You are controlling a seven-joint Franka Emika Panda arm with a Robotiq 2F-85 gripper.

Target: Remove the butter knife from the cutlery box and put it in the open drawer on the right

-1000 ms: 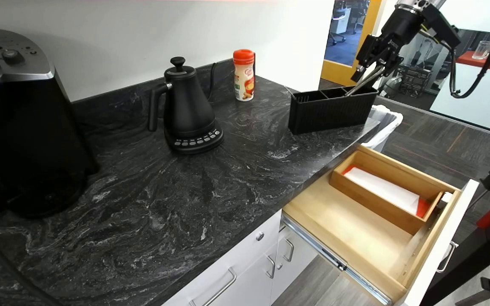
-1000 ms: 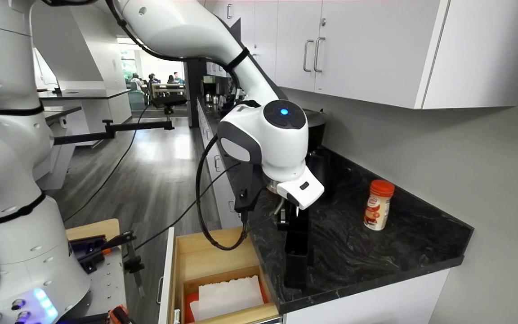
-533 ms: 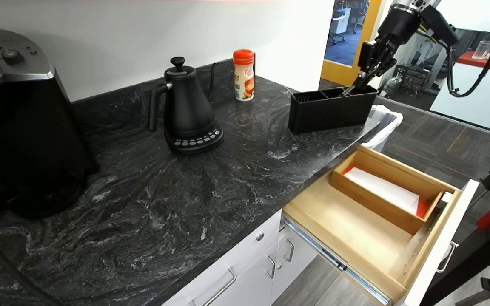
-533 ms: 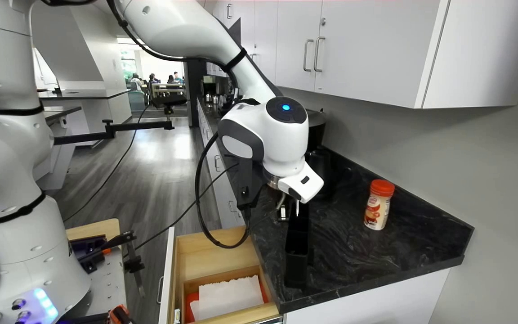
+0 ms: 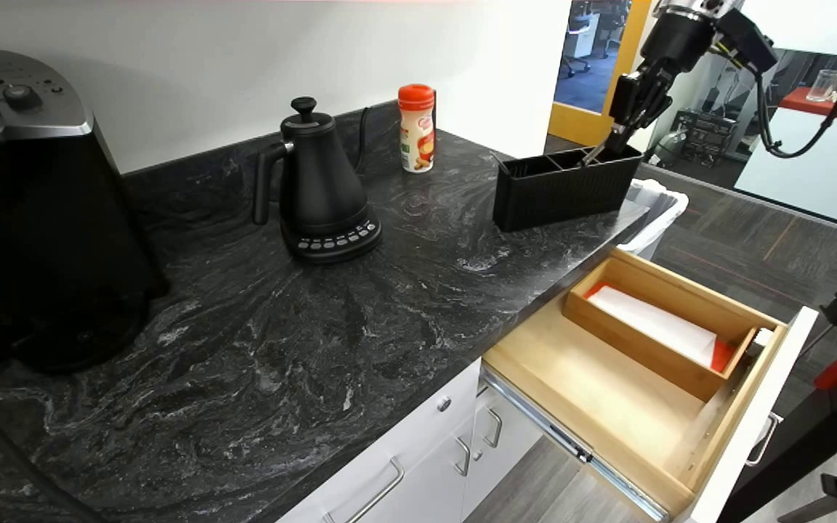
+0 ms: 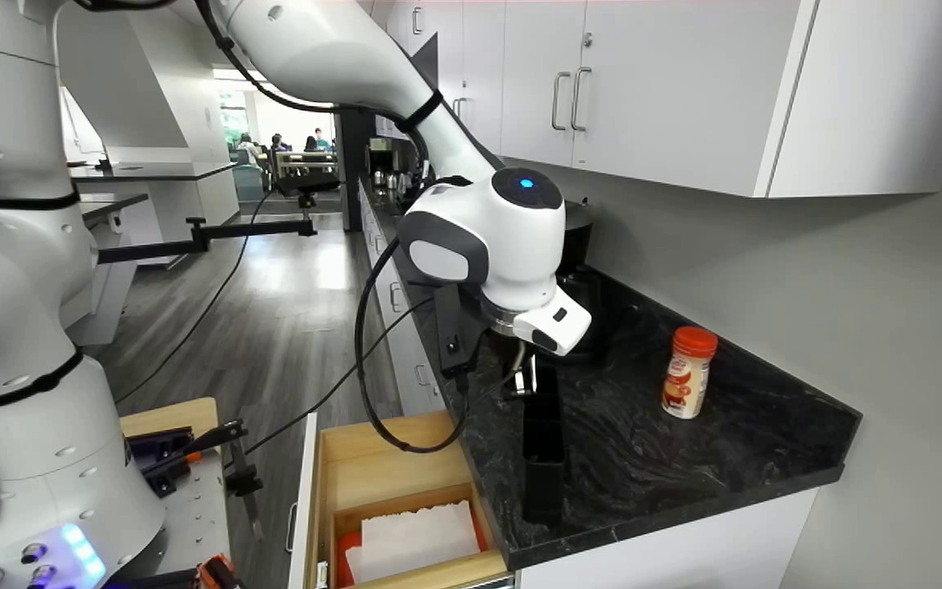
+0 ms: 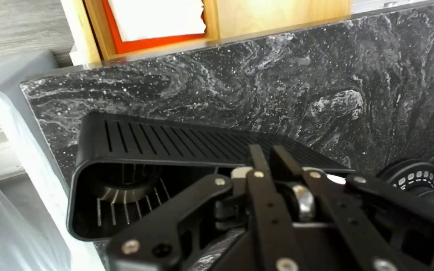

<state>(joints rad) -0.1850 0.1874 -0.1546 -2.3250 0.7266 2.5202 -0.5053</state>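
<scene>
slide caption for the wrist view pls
Gripper at the black cutlery box, with the open drawer along the top edge.

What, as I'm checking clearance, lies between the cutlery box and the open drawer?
The wrist view shows a bare strip of dark marbled countertop between the cutlery box and the open drawer.

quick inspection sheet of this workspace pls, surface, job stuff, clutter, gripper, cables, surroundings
Surface: dark marbled counter
Cutlery box: black, upright, near the counter's end
Open drawer: pulled out; tray insert inside holds white paper
Butter knife: can't be made out for certain
Clutter: black kettle, red-capped bottle, coffee maker
Gripper: at the box's open top; nearly shut
Cables: black cable hanging in a loop from the arm
Surroundings: lined bin beside the counter's end
</scene>
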